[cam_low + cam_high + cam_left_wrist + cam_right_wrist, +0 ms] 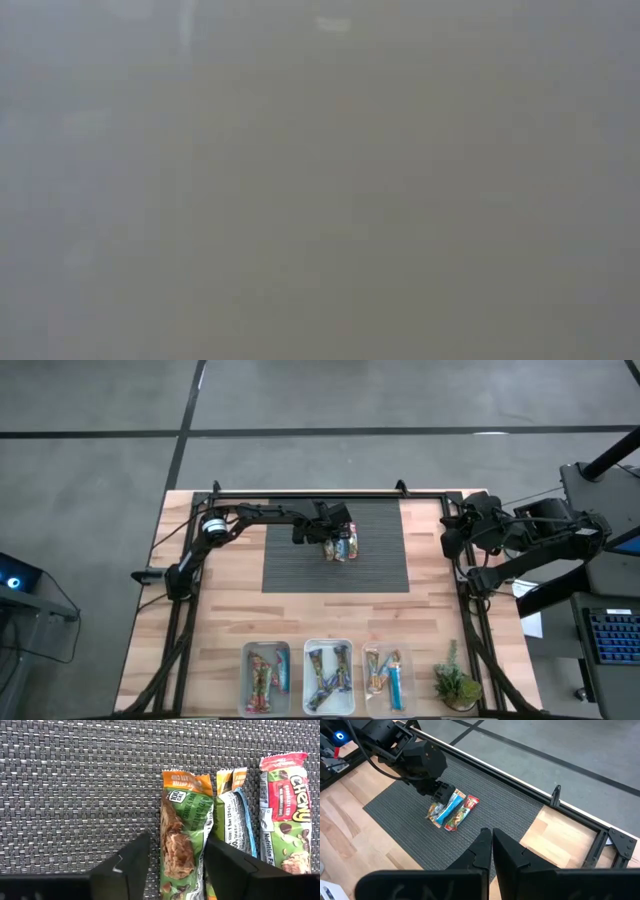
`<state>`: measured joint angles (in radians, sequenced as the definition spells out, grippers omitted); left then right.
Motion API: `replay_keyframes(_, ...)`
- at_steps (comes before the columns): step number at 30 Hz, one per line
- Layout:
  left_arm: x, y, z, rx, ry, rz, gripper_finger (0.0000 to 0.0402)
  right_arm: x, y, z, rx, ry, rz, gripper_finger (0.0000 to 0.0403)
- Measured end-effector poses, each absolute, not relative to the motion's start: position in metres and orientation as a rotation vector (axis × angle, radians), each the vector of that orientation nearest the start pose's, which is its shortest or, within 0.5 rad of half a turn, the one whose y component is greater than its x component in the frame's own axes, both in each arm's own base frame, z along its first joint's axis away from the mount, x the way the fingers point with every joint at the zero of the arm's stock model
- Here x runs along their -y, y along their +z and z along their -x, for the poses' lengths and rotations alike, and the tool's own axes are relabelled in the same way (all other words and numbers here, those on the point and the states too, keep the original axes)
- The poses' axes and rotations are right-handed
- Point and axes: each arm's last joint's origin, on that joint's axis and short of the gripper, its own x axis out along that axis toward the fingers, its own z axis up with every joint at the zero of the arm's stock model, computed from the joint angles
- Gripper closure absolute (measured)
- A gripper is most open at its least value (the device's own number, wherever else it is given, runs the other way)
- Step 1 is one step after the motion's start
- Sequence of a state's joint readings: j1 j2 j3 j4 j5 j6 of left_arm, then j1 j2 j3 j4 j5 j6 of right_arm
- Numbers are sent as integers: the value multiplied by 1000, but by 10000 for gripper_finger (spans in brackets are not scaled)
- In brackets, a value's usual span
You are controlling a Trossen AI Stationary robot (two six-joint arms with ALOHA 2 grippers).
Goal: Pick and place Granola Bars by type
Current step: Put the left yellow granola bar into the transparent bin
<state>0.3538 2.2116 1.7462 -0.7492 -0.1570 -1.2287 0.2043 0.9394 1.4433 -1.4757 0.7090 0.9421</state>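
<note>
Left end effector (172, 865): it is down on the dark woven mat (75, 795), at the far middle of the table (200, 630). Its two dark fingers (125, 867) stand apart, one on each side of the green and orange granola bar (182, 835). There is only a small gap at each side of the bar. I cannot tell if the fingers are touching the wrapper yet. The bar lies flat on the mat.

Bars on the mat: three bars lie side by side. Next to the green and orange one is a bar with a blue edge (235, 815), touching it. Just past that one is a red and green Chewy bar (286, 815).

Right end effector (491, 842): its fingers are pressed together with nothing in them. It is up off the table, over by the right side, well away from the bars.

Bins: three clear plastic bins sit in a row at the near edge of the table, the left bin (266, 678), the middle bin (329, 676) and the right bin (388, 678). Each one has a few granola bars in it.

Plant: a small green plant (457, 682) stands just to the right of the bins.

Low view: it is all grey fog, so nothing can be made out there.
</note>
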Motion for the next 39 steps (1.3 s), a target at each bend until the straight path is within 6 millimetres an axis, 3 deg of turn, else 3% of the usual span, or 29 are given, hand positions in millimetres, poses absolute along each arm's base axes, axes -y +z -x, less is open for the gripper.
replay_keyframes(17, -163, 169, -427, -794, 1140, 1167, 318, -2, 413, -102, -574, -813, -431, 394)
replay_keyframes(39, -162, 169, -427, -805, 1126, 1150, 330, -2, 413, -102, -574, -813, -431, 394)
